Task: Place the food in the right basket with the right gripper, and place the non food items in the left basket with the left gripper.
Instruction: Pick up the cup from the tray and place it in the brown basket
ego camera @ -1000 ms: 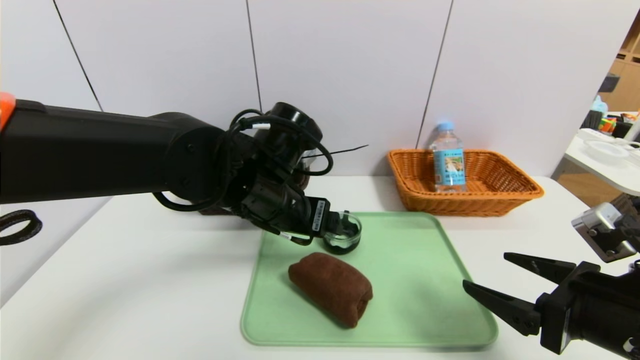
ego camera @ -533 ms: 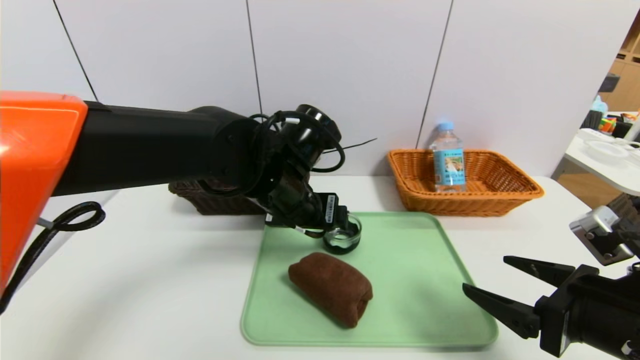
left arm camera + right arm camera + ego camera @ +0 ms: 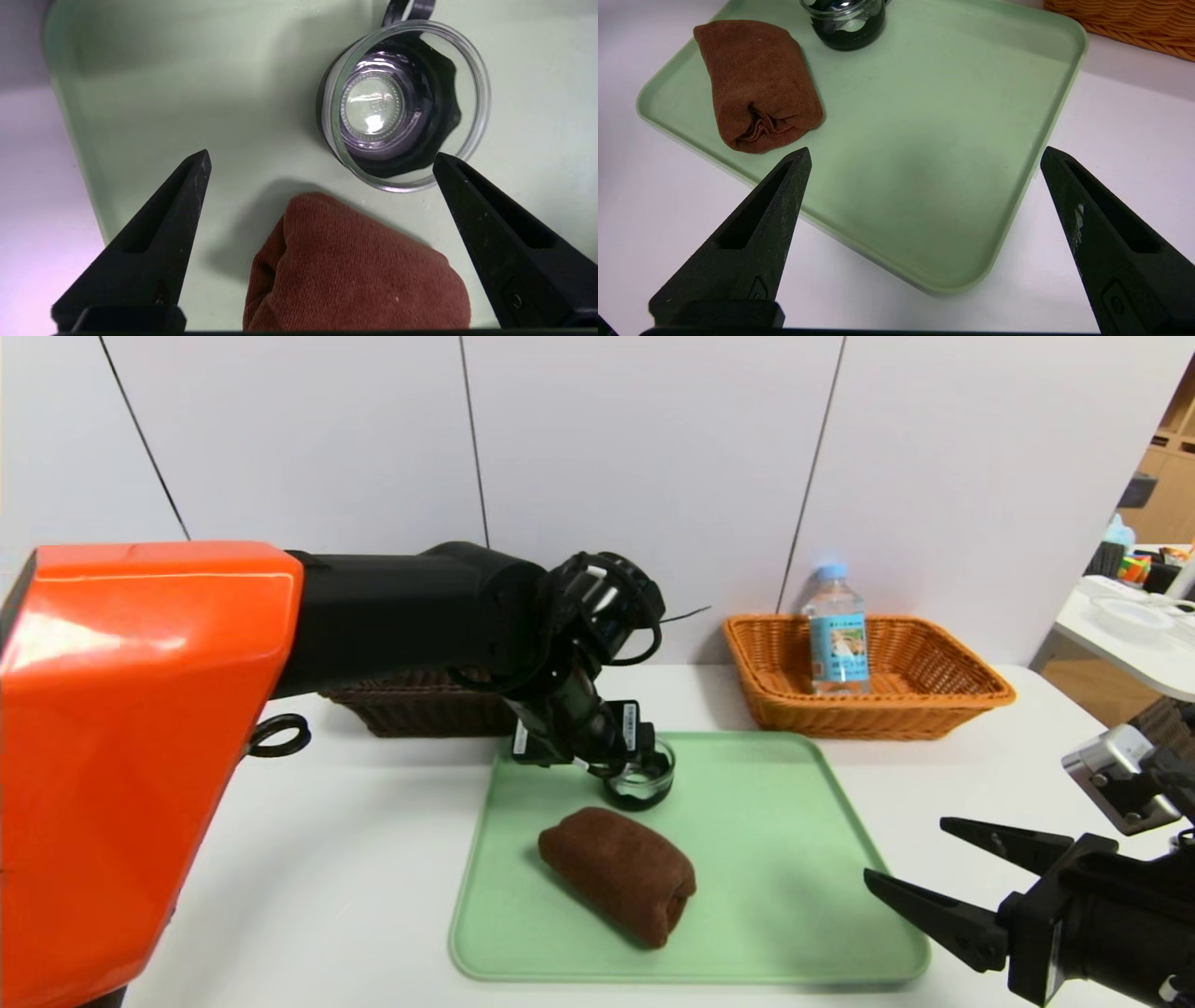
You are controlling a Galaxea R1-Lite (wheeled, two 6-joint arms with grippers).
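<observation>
left gripper [image 3: 320, 161] hovering wide open, holding nothing, over cup [image 3: 404, 109] and towel [image 3: 355, 270] on tray [image 3: 794, 859] | right gripper [image 3: 924, 158] idling near right, open, empty | risk: jaw clipping towel (crowding cup), tipping cup

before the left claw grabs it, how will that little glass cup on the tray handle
The small clear glass cup looks rigid and probably slippery, so the open left claw may skid off. Being squat on the flat green plastic tray, it would likely slide rather than tip.
</observation>
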